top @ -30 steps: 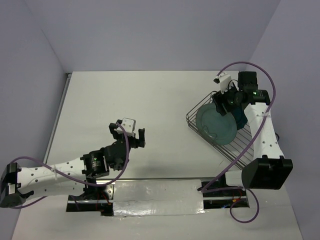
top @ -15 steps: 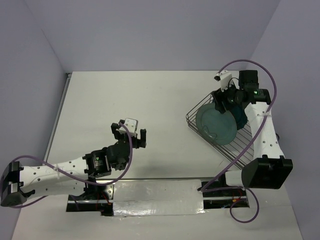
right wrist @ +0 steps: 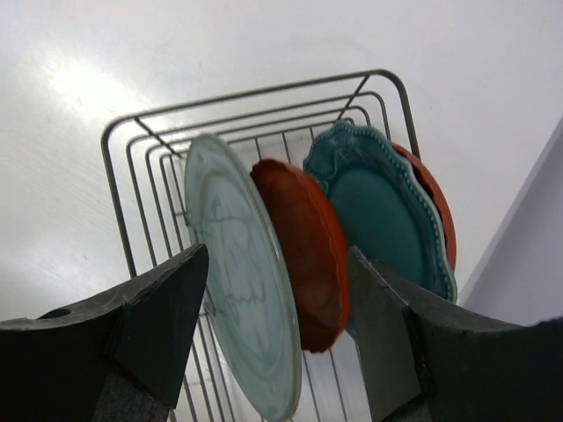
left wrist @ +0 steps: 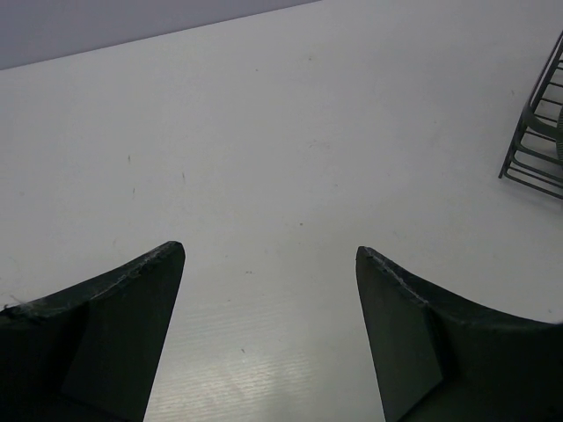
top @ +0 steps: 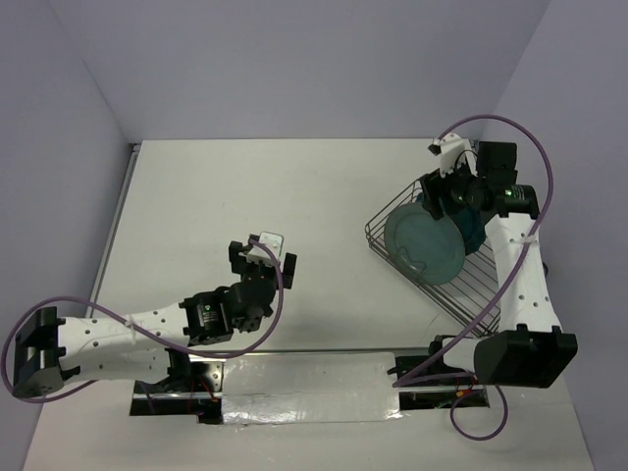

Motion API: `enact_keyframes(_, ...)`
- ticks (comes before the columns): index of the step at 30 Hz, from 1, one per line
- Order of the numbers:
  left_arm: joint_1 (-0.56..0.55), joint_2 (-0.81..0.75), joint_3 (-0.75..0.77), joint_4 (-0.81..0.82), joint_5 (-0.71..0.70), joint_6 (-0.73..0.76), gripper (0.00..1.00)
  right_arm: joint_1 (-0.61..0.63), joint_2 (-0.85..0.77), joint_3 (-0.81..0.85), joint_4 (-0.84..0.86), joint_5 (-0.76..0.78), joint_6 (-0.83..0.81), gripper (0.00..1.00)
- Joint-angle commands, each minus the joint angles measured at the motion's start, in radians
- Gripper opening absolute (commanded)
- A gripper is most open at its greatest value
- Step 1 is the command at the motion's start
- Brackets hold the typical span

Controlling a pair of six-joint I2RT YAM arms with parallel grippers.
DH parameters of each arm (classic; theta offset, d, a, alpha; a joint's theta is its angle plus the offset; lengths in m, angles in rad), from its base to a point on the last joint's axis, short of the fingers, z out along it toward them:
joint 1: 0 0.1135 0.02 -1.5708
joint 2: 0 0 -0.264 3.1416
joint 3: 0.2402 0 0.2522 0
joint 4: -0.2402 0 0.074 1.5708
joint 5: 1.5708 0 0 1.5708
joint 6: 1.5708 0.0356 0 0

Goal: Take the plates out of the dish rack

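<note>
Both arms had shifted over the last second, no plate out yet. Left gripper [top: 262, 258] had slid a little right and forward over the bare table [left wrist: 264, 132], jaws spread wide with nothing between them, well apart from the dish rack [top: 378, 224], whose corner only clipped the right edge of its wrist view. My read: left was just repositioning, not part of a pick yet. Right gripper [right wrist: 277, 257] had pulled slightly up and right at the rack's far end, jaws also spread and empty, hanging above the plates' top rims with no contact I could see. That looked like lining up for the first grab, so the unload was basically at its start. All four plates stood on edge in the rack at the table's right side. In the right wrist view, left to right: pale grey-green plate [right wrist: 242, 325], smooth, faint pattern on its face, nearest the open table; red-orange plate [right wrist: 308, 264] just behind it; dark teal plate [right wrist: 378, 211] with scalloped beaded rim; second red-orange plate [right wrist: 437, 207] mostly hidden behind the teal one. Gaps between them looked tight, so a clean pinch on one rim would need care.
</note>
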Motion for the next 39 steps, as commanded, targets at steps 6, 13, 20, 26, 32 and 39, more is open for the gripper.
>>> enact_keyframes(6, 0.003, 0.011, 0.045, 0.021, -0.025, -0.012, 0.91, -0.030, -0.005, 0.029, 0.040, -0.042, 0.053, 0.71)
enact_keyframes(13, 0.003, -0.013, 0.030, 0.042, 0.008, 0.000, 0.91, -0.083, 0.074, 0.018, -0.007, -0.121, 0.004, 0.66)
enact_keyframes(20, 0.003, -0.001, 0.038, 0.036, -0.012, 0.002, 0.90, -0.083, 0.094, 0.024, -0.054, -0.168, -0.052, 0.61)
enact_keyframes(26, 0.003, 0.014, 0.045, 0.029, -0.023, 0.002, 0.90, -0.078, 0.127, 0.013, -0.066, -0.188, -0.056, 0.54)
enact_keyframes(32, 0.003, 0.028, 0.053, 0.027, -0.017, 0.004, 0.90, -0.070, 0.137, -0.014, -0.046, -0.146, -0.056, 0.50)
enact_keyframes(39, 0.003, 0.053, 0.068, 0.006, -0.032, -0.004, 0.88, -0.063, 0.147, -0.014, -0.037, -0.120, -0.050, 0.44)
